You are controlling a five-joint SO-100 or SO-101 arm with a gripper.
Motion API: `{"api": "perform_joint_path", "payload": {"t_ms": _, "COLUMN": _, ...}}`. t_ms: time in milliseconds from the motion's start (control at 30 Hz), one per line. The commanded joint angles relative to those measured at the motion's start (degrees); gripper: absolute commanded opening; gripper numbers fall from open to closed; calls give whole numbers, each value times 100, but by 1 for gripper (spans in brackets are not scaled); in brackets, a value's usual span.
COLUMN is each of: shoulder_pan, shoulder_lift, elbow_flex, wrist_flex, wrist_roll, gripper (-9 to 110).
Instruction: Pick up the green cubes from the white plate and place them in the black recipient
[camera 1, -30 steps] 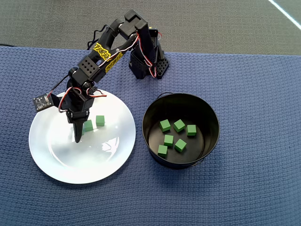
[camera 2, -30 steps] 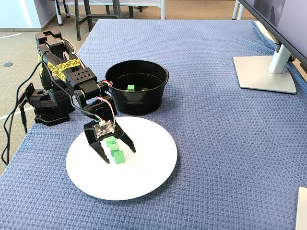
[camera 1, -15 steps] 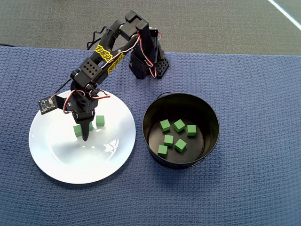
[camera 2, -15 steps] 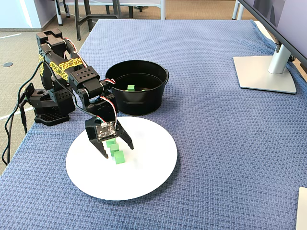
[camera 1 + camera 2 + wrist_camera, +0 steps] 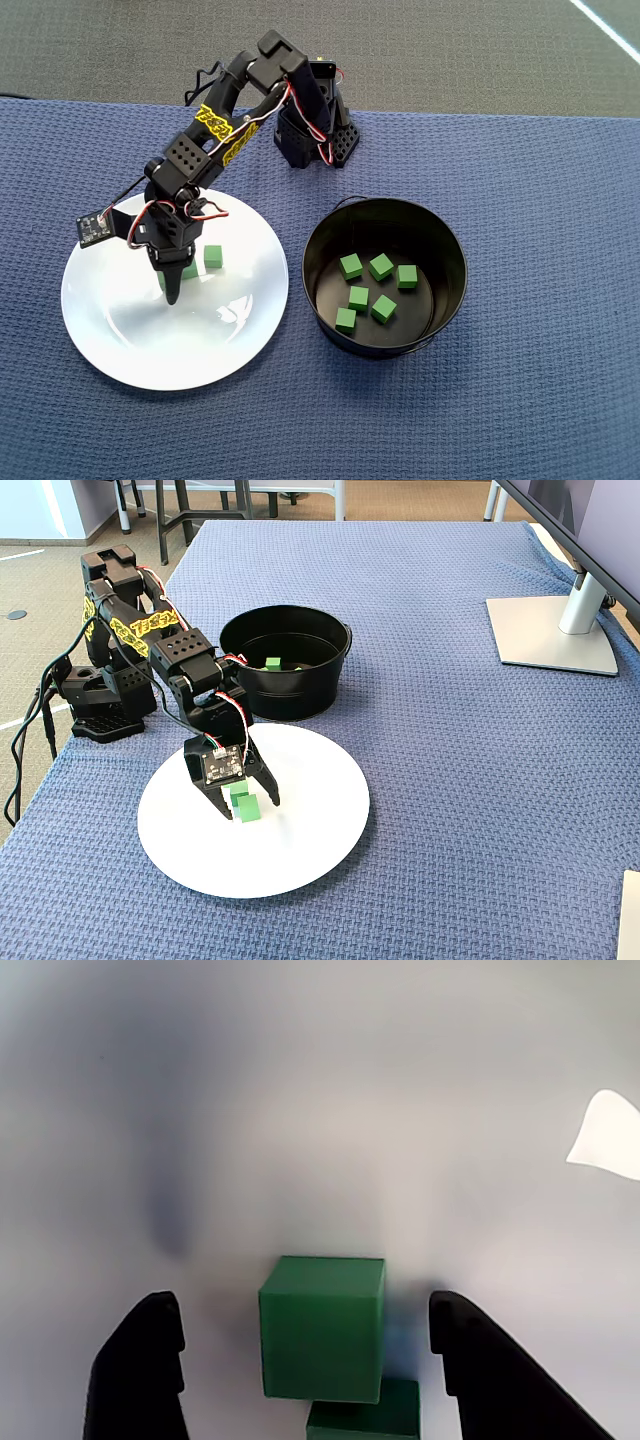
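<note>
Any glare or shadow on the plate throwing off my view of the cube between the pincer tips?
Wrist view: bright glare patch at the right edge and a soft dark shadow streak at left; both lie clear of the green cube, which looks sharp. Overhead view: faint reflections on the white plate, arm hides most of that cube. Fixed view: even light, no glare.
</note>
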Motion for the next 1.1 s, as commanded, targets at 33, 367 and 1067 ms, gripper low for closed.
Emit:
{"api": "perform_joint_path", "payload": {"t_ms": 33, "shoulder_pan": -88, "shoulder_lift": 149, "elbow_flex": -272, "wrist_flex": -97, "wrist_roll": 62, "gripper": 23}}
{"api": "perform_joint_path", "payload": {"t_ms": 367, "shoulder_pan": -70, "shoulder_lift": 220, "elbow_flex": -105, "wrist_flex": -431, "wrist_roll": 290, "gripper": 0}}
{"api": "perform_joint_path", "payload": {"t_ms": 1067, "shoulder_pan": -1336, "shoulder_lift": 3296, "elbow_flex": -1564, "wrist_flex": 3278, "wrist_roll": 3199, "gripper": 0}}
